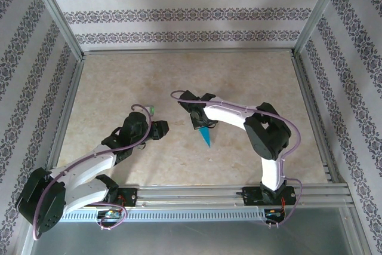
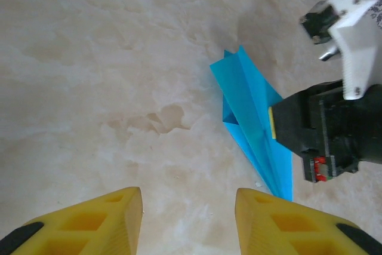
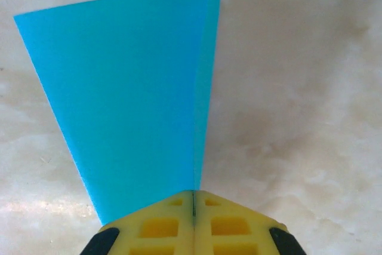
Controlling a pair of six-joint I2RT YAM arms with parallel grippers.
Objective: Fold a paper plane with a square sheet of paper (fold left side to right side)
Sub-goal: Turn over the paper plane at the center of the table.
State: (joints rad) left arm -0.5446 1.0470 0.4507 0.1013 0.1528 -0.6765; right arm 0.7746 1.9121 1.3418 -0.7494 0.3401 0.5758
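Pinching the paper plane (image 3: 131,100) between closed jaws, the right gripper (image 3: 194,200) is apparently picking it up; the left gripper (image 2: 188,204), jaws half-open and empty, is hovering just short of it, likely steadying next.

The right gripper (image 3: 194,196) has its jaws pressed together, the paper plane (image 3: 131,88) pinched between them. The left gripper (image 2: 188,210) holds its jaws apart. Both arms are bent at the elbow.
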